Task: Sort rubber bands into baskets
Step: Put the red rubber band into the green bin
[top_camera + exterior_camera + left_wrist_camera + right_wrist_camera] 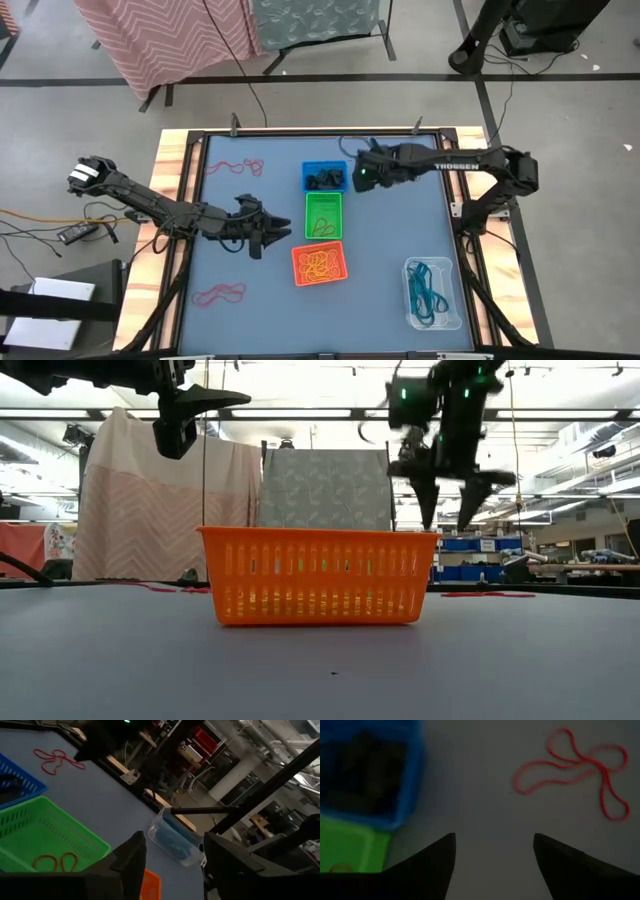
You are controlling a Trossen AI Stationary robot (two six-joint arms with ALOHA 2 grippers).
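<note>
Two dark arms reach in over the blue-grey bench (390,250), and we start with them as the biggest things in view. The left arm stretches from the bench's left edge toward the middle, its left end effector (268,235) held in the air just left of the green basket (323,215) and the orange basket (319,263); its fingers stand apart and we see nothing between them. The right arm comes in from the right edge, and the right end effector (358,172) hangs just right of the blue basket (324,177), above the bench. In the low view its two fingers (428,495) point down, well spread, with nothing in them.

Next in size is the clear tub (434,292), at the near right of the bench, holding teal bands (428,285). The three small baskets sit in a line down the middle, touching or almost so: blue farthest, green in the middle, orange nearest. We see black bands (325,181) in the blue one, a few red bands (56,862) in the green one, and orange bands (320,265) in the orange one.

Smallest are the loose red bands on the bench itself: one cluster (236,166) at the far left, left of the blue basket, one to the right of that basket, and another cluster (220,294) at the near left.
</note>
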